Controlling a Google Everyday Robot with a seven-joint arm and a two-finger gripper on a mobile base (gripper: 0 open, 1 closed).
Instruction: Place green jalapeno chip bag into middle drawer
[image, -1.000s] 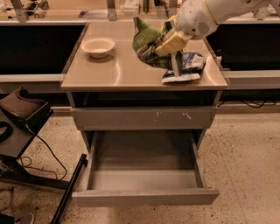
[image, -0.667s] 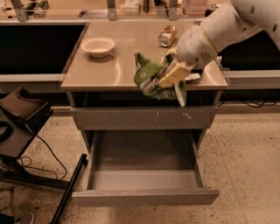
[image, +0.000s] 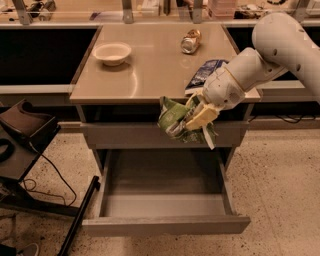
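Note:
The green jalapeno chip bag (image: 173, 120) hangs in my gripper (image: 196, 119), which is shut on it. The bag is in the air in front of the closed top drawer front, above the open middle drawer (image: 165, 205). The drawer is pulled out and its grey inside shows nothing in it. My white arm (image: 260, 60) reaches in from the upper right.
On the tabletop (image: 150, 75) sit a white bowl (image: 112, 52), a tipped can (image: 190, 41) and a blue-and-white snack bag (image: 206, 72). A black chair or stand (image: 20, 145) with cables is at the left on the speckled floor.
My gripper has carried the green bag off the tabletop, forward and down, to hang in front of the top drawer above the open drawer. The can is now uncovered; the blue bag is still partly hidden by my arm.

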